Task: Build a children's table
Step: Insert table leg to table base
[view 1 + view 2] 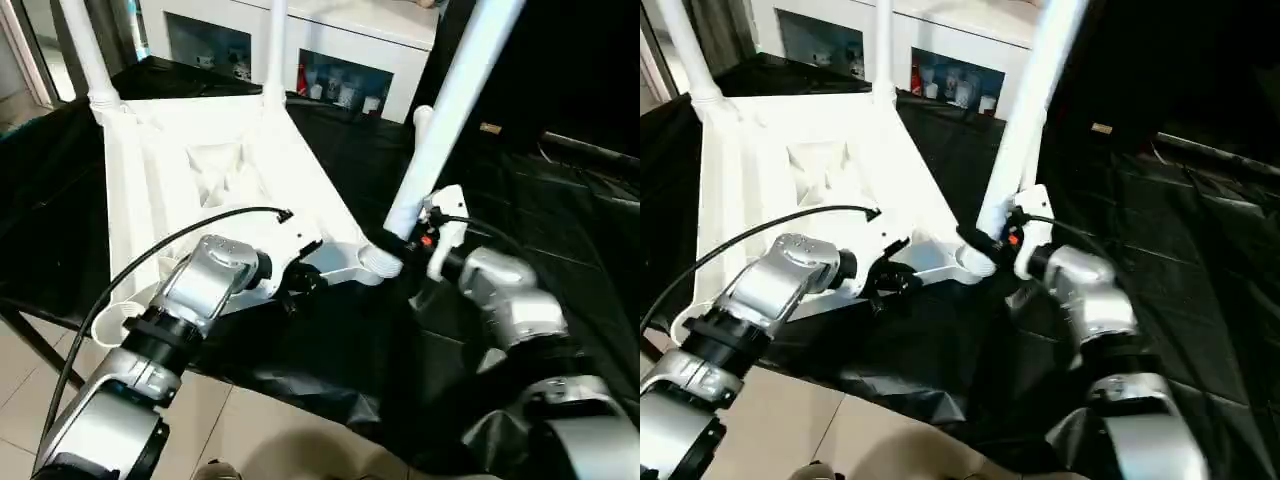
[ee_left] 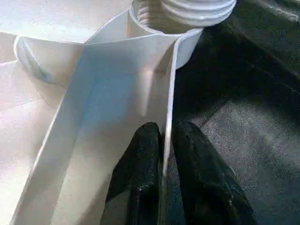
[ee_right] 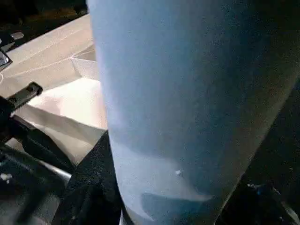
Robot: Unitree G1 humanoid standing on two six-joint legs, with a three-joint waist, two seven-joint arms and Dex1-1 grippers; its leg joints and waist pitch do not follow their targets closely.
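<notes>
Left gripper (image 2: 164, 154) pinches the tabletop (image 1: 200, 170) rim; right gripper (image 1: 405, 240) clasps a tilted leg (image 1: 450, 110).

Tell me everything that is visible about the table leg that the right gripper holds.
The leg is a long white tube, plastic by its look, smooth and round. It leans, its top tilted toward the robot's right. Its lower end sits at the near corner socket of the upside-down tabletop. The right gripper holds it just above the socket.
</notes>
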